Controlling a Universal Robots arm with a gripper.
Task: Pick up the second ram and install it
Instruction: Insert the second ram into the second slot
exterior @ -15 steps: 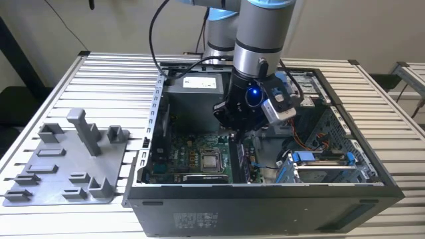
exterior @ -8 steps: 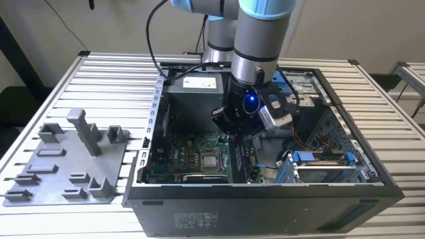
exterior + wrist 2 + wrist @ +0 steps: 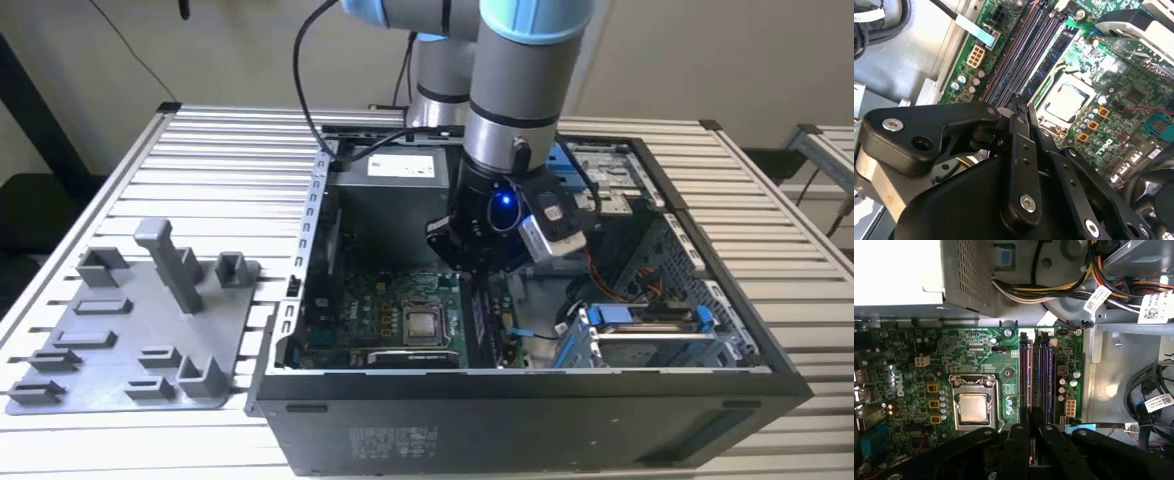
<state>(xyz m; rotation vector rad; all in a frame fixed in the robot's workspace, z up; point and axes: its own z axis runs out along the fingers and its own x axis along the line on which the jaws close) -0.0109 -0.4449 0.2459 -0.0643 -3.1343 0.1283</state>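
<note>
The pincer (image 3: 1031, 416) is hovering over the motherboard sockets (image 3: 1035, 365), install seemingly underway; cannot tell whether it is gripping the second ram.

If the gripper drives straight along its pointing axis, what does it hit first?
Most likely the long black memory sockets on the green motherboard, beside the processor. The gripper points down at them. How much gap is left is hard to judge.
</note>
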